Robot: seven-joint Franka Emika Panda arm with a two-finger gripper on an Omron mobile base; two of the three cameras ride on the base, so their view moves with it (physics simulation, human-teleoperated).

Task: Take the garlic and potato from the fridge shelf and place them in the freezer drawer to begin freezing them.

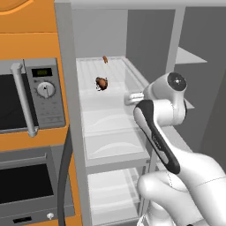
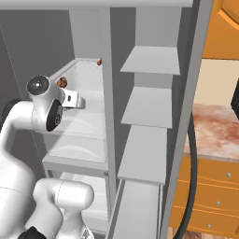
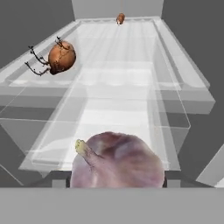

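Garlic (image 3: 117,161) is sitting at the 6 o'clock edge of the hand view, directly at the jaws, which are appearing to hold it, though the finger tips themselves are hidden behind the bulb. Potato (image 3: 61,57) is resting on the fridge shelf (image 3: 131,48) toward 10 o'clock, well apart from the garlic, while a tiny orange-red piece (image 3: 120,18) is lying at the shelf's far end near 12 o'clock.
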